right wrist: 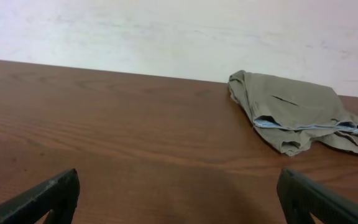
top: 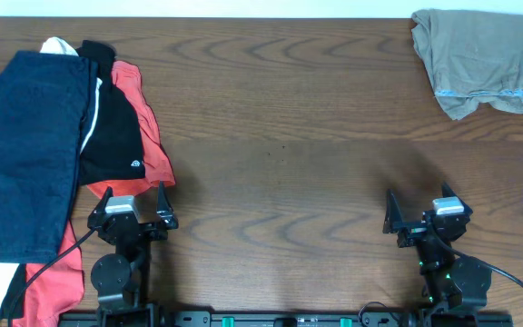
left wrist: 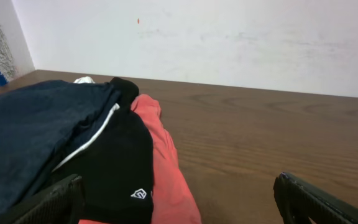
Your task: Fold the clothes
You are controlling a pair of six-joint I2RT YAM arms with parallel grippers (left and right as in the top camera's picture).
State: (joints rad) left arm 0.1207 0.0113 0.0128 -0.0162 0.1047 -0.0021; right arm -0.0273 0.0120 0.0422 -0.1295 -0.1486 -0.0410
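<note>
A pile of clothes lies at the table's left. The large navy blue piece (top: 21, 154) is on top, with a black garment (top: 112, 127) beside it, a coral-red one (top: 148, 136) under that, and a bit of white (top: 59, 45) at the back. In the left wrist view the navy piece (left wrist: 23, 137), the black garment (left wrist: 114, 168) and the coral-red one (left wrist: 166, 168) lie just ahead. My left gripper (top: 133, 207) (left wrist: 179, 202) is open and empty at the pile's near right edge. My right gripper (top: 422, 213) (right wrist: 179, 196) is open and empty over bare wood.
An olive-khaki garment with a pale hem (top: 475, 59) (right wrist: 297, 115) lies crumpled at the far right corner. The wooden table (top: 289, 118) stretches between the pile and it. A pale wall stands behind the table's far edge.
</note>
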